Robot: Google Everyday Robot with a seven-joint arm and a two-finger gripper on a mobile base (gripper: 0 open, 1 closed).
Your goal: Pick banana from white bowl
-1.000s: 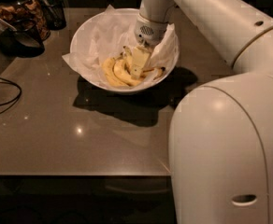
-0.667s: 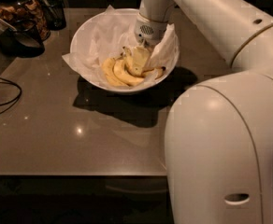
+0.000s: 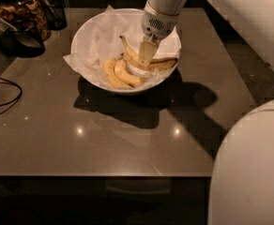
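My gripper is at the banana, right side of the bowl, for a top grab (can't tell if closed).

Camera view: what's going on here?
The robot arm reaches down into the white bowl on the table. Its gripper is low inside the bowl, right at the middle of the banana, the big curved one with the long stem. The bowl has a crumpled paper lining. Whether the gripper has closed on the big banana can't be told from here. Two shorter bananas lie beside that banana, on the gripper's left in the view. A dark jar stands at the table's far left corner.
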